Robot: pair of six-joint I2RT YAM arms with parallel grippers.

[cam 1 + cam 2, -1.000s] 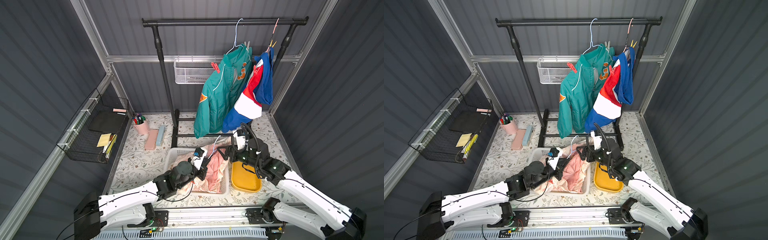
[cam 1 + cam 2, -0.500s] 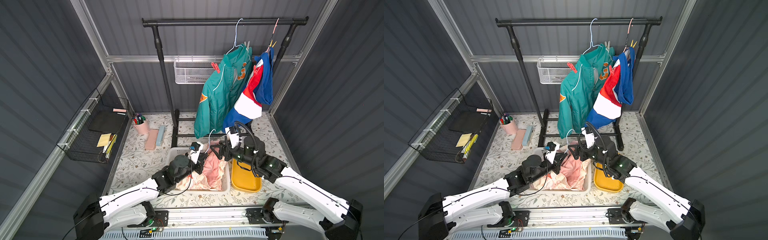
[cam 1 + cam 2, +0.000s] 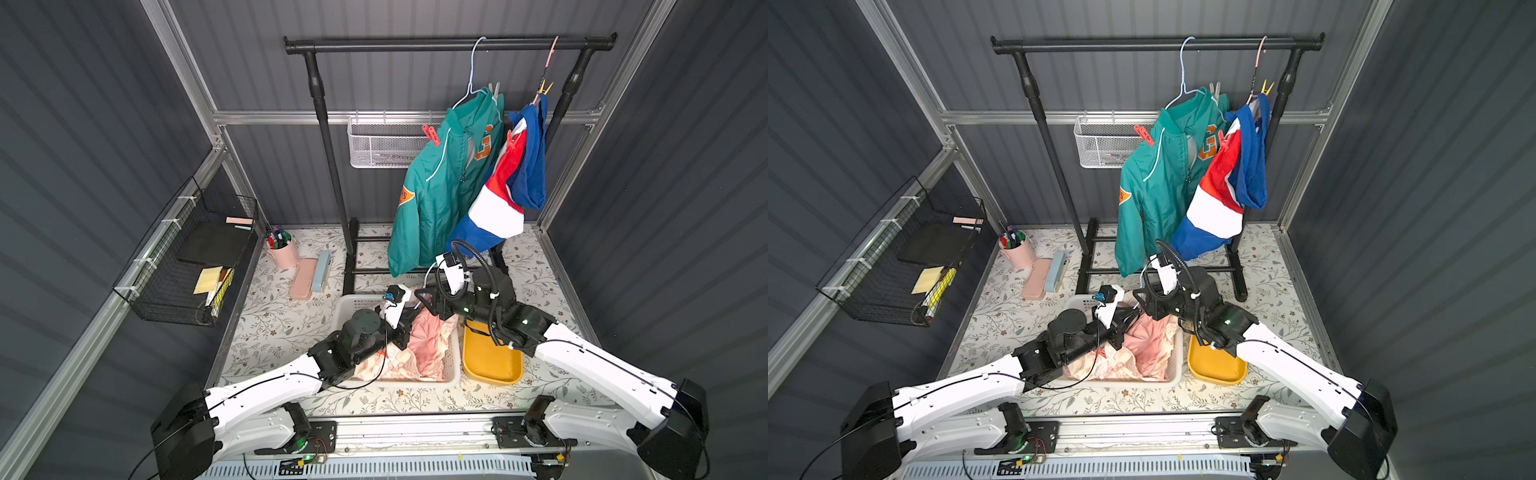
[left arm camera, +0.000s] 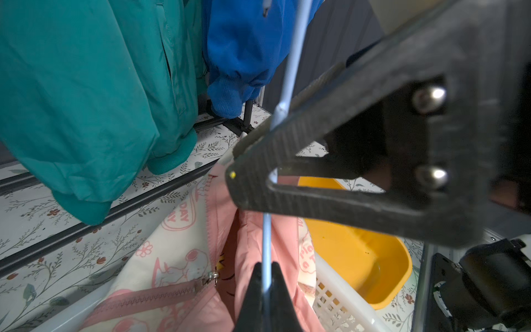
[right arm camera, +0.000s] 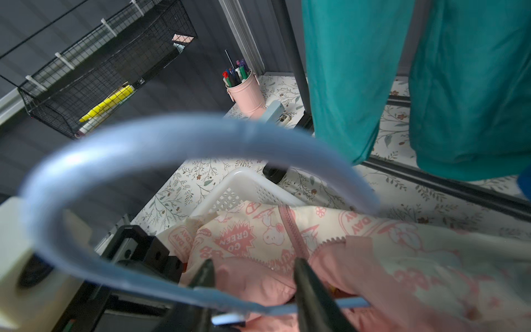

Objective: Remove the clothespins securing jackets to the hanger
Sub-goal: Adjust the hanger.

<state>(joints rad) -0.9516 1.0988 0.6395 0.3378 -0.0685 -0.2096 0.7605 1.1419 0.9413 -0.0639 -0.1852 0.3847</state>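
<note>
My left pincer (image 4: 266, 273) is clamped on the thin pale blue hanger (image 4: 288, 72) above the white basket (image 3: 454, 365). My right pincer (image 5: 253, 264) has its jaws apart, and the same wire runs between them without being pinched. The cream-and-pink jacket (image 3: 428, 345) lies bunched in the basket under both pincers. In its pink print I can read "DAY" and, upside down, "GO GREEN".

Behind the basket stands the black clothes rail (image 3: 449, 43), where the teal jacket (image 3: 440, 195) and the red-white-blue jacket (image 3: 498, 208) hang, their hems near my right arm. The teal one bears an orange "G" on the chest; the writing on its orange sleeve patch is too small to read.

Up there I see four pegs:
- a red clothespin (image 3: 431, 135) on the teal shoulder
- a second red clothespin (image 3: 510, 139) on the red-white-blue jacket
- a yellow clothespin (image 3: 545, 88) near the hanger hooks
- a pale clothespin (image 3: 494, 88), also near the hooks

Just right of the basket sits a yellow tray (image 3: 492, 361), with my right arm crossing over it. Left of the basket, on the flowered bench (image 3: 282, 324), stand a pink cup of pens (image 3: 282, 251) and two flat cases (image 3: 301, 278).
</note>
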